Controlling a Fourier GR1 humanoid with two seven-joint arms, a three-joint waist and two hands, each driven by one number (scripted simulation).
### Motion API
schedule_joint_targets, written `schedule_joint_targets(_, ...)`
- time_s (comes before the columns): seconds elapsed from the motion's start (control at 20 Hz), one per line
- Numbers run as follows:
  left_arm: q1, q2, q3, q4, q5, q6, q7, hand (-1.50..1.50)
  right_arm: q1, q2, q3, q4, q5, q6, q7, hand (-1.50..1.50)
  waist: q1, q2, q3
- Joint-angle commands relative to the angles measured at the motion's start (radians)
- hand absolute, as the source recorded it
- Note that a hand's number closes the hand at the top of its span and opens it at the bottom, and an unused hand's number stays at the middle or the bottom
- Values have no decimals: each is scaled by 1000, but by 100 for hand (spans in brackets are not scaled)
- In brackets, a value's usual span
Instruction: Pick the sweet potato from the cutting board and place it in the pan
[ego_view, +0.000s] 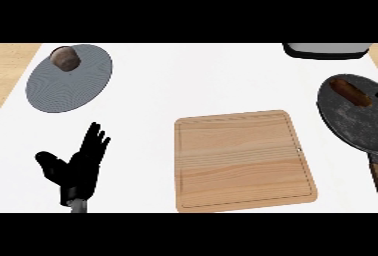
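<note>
The sweet potato (351, 92), a long reddish-brown tuber, is lying inside the dark, mottled round pan (353, 125) at the counter's right edge. Just left of the pan, the pale wooden cutting board (242, 161) is showing straight grain and rounded corners. The left hand (77, 162), matte black, is resting open, fingers straight up. Far left, a grey ribbed plate (63, 85) is carrying a lumpy brown potato (66, 58).

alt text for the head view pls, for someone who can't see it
A sweet potato lies in a dark pan at the right of a white counter, beside a bare wooden cutting board. The left hand rests open at lower left, below a grey plate holding a brown potato.
</note>
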Motion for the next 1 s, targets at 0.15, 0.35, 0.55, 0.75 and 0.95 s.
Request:
schedule_joint_targets(0.15,12,-46,-17,48,-16,29,2,0,105,-98,-63,35,-120,353,-107,-150,-28,-7,-8)
schedule_joint_targets(0.35,-9,-19,32,97,4,-12,-20,0,178,-50,-16,-10,-134,401,-160,-150,-32,-12,-10)
schedule_joint_targets(0.55,66,-18,-11,-38,-29,11,37,0,222,-40,15,-83,-176,414,-139,-150,-31,-15,-10)
schedule_joint_targets(0.75,30,-22,33,86,-15,-28,-38,0,298,-53,9,-147,-223,428,-99,-150,-39,-15,-11)
schedule_joint_targets(0.95,5,-21,32,60,-31,0,26,0,325,39,19,-263,-281,356,-43,-150,-37,-15,-11)
